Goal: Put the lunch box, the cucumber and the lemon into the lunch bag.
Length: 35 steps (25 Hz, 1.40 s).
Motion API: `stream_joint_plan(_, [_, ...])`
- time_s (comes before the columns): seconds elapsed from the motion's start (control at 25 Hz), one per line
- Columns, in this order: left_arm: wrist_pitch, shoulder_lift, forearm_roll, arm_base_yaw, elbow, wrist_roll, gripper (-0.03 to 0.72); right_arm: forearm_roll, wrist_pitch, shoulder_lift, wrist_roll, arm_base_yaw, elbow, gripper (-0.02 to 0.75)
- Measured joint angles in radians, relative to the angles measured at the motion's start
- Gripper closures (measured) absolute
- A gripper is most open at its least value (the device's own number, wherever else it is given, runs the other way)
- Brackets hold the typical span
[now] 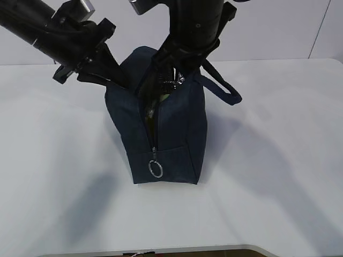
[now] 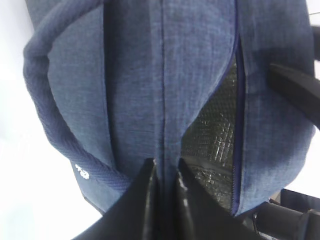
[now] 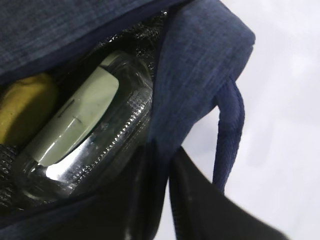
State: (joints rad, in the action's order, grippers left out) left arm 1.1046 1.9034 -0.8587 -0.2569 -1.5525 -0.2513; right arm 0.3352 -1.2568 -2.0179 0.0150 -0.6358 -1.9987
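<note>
Half-hidden lemon (image 3: 22,107) inside lunch bag (image 3: 200,65)

The right pincer (image 3: 162,175) sits at the bottom of the view, its two dark fingers (image 3: 200,200) closed on the navy fabric edge of the lunch bag (image 3: 195,75). Up and to the left of the pincer the bag gapes open, showing the lunch box (image 3: 85,135) lying inside, clear-walled with a pale green lid. Farther left, touching the box, is the yellow lemon (image 3: 25,107). A padded handle (image 3: 229,135) hangs just right of the pincer over the white bench (image 3: 285,125).
</note>
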Motion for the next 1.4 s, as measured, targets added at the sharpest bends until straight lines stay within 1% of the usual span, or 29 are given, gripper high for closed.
stream_joint_plan(0.16, [0.016, 0.000, 0.005, 0.000, 0.000, -0.001, 0.687, 0.002, 0.003, 0.000, -0.002, 0.000, 0.000, 0.492])
stream_joint_plan(0.24, [0.020, 0.000, 0.005, 0.000, 0.000, -0.001, 0.675, 0.004, 0.005, 0.000, -0.002, 0.000, -0.002, 0.449])
stream_joint_plan(0.32, [0.026, 0.000, 0.005, 0.000, 0.000, -0.001, 0.643, 0.004, 0.005, 0.000, -0.002, 0.000, -0.003, 0.428])
stream_joint_plan(0.48, [0.040, 0.000, 0.005, 0.000, 0.000, 0.002, 0.504, 0.004, 0.005, 0.014, -0.002, 0.000, -0.003, 0.416])
stream_joint_plan(0.56, [0.048, 0.000, -0.003, 0.000, 0.000, 0.005, 0.416, 0.004, 0.005, 0.027, -0.006, 0.000, -0.003, 0.414])
stream_joint_plan(0.68, [0.071, 0.000, -0.048, 0.000, 0.000, 0.008, 0.356, 0.005, 0.005, 0.050, -0.038, 0.000, -0.003, 0.386])
stream_joint_plan(0.8, [0.094, 0.000, -0.072, 0.000, -0.014, 0.008, 0.342, 0.006, 0.005, 0.065, -0.049, 0.000, -0.003, 0.327])
stream_joint_plan(0.88, [0.097, 0.000, -0.080, 0.000, -0.037, 0.008, 0.340, 0.011, 0.005, 0.076, -0.052, 0.000, -0.003, 0.301])
stream_joint_plan(1.08, [0.098, 0.000, -0.086, 0.000, -0.075, 0.008, 0.339, 0.015, 0.005, 0.127, -0.054, 0.000, -0.003, 0.288])
stream_joint_plan(1.28, [0.100, 0.000, -0.089, 0.000, -0.080, 0.008, 0.340, 0.015, 0.005, 0.190, -0.056, 0.000, -0.003, 0.288])
stream_joint_plan(1.4, [0.100, 0.000, -0.090, 0.000, -0.080, 0.008, 0.340, -0.020, 0.003, 0.226, -0.065, 0.000, -0.003, 0.288])
